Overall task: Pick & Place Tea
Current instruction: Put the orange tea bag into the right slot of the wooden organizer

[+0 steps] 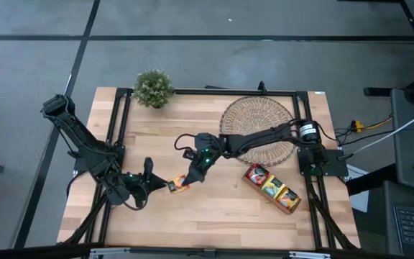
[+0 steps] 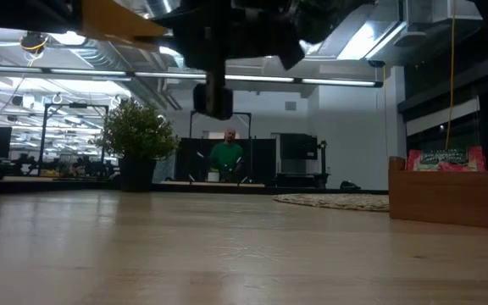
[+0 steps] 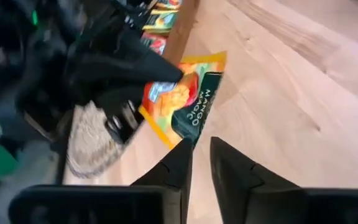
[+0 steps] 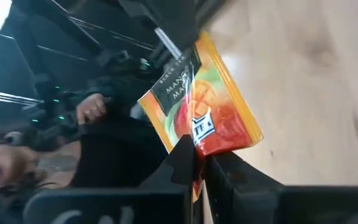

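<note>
Your two grippers meet over the worktop around one tea sachet.
The right gripper has its jaws clamped on the yellow mango sachet; the left gripper faces it, jaws slightly apart.

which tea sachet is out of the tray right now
The yellow mango sachet, pinched in the right gripper above the table, near the left gripper; the others sit in the wooden tray.

plant back-left | woven mat back-right | wooden tray front-right
</note>
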`<state>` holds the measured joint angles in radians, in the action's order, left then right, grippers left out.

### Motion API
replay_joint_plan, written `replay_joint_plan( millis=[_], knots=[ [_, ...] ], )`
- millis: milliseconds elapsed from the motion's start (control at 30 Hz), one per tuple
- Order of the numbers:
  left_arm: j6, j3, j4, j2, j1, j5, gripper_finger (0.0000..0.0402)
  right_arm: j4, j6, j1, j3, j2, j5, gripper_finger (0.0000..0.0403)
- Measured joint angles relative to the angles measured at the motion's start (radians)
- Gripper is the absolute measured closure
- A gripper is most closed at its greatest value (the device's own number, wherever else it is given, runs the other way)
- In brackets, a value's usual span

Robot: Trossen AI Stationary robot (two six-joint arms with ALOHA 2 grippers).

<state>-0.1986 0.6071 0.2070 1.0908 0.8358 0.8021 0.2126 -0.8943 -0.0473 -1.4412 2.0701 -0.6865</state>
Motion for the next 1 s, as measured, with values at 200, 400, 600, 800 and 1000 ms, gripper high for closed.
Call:
replay_joint_plan(
  millis=[200, 400, 600, 800, 1000],
  knots=[
    [0.296, 0.0, 0.043, -0.003, -0.066, 0.007, 0.0319, -0.271, 0.163, -0.008, -0.001, -0.084, 0.137, 0.0375],
    [0.609, -0.032, 0.036, -0.003, -0.169, 0.009, 0.0302, -0.514, 0.301, -0.059, 0.0, -0.161, 0.423, 0.0375],
    [0.759, -0.092, -0.191, -0.003, -0.278, -0.067, 0.0297, -0.619, 0.36, -0.143, 0.0, -0.233, 0.764, 0.0381],
    [0.762, -0.158, -0.413, -0.002, -0.365, -0.164, 0.0296, -0.758, 0.323, -0.222, 0.0, -0.282, 1.108, 0.0369],
    [0.732, -0.23, -0.679, -0.002, -0.431, -0.197, 0.0289, -0.737, 0.298, -0.248, 0.0, -0.286, 1.268, 0.0381]
  ],
)
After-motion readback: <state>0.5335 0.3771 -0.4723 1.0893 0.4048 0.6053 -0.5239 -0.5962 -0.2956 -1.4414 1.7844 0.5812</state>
